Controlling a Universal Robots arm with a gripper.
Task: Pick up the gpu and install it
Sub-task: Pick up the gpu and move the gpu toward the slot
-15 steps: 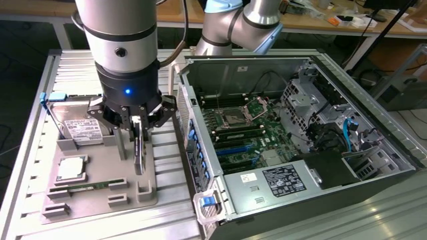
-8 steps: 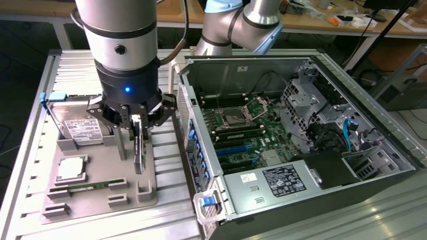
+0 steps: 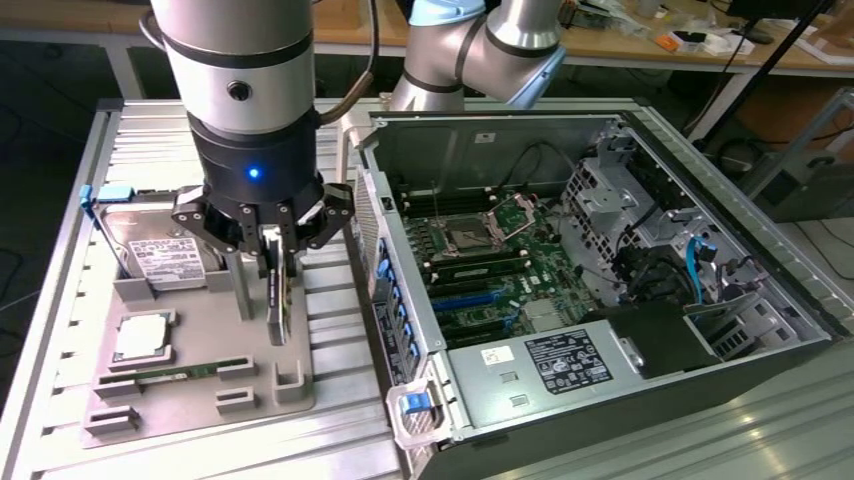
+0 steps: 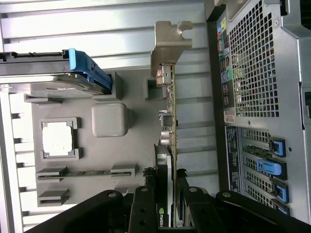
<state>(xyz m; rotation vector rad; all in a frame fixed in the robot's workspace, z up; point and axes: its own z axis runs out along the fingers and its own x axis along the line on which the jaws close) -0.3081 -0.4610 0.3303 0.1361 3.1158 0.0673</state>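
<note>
The pincer is closed partway, its fingers pinching both faces of the gpu. The card stands edge-on directly beneath it over the gray holder tray, long axis level, the open computer case off one flat face

Robotics laboratory or workshop bench arranged for computer assembly. An industrial robot arm stands over a ribbed aluminium table, its gripper clasping the gpu. Alongside lies an open desktop computer case with its motherboard exposed. A grey moulded fixture tray presents a hard drive and a processor in fitted recesses. Wooden workbenches strewn with small parts and cables line the background.
</note>
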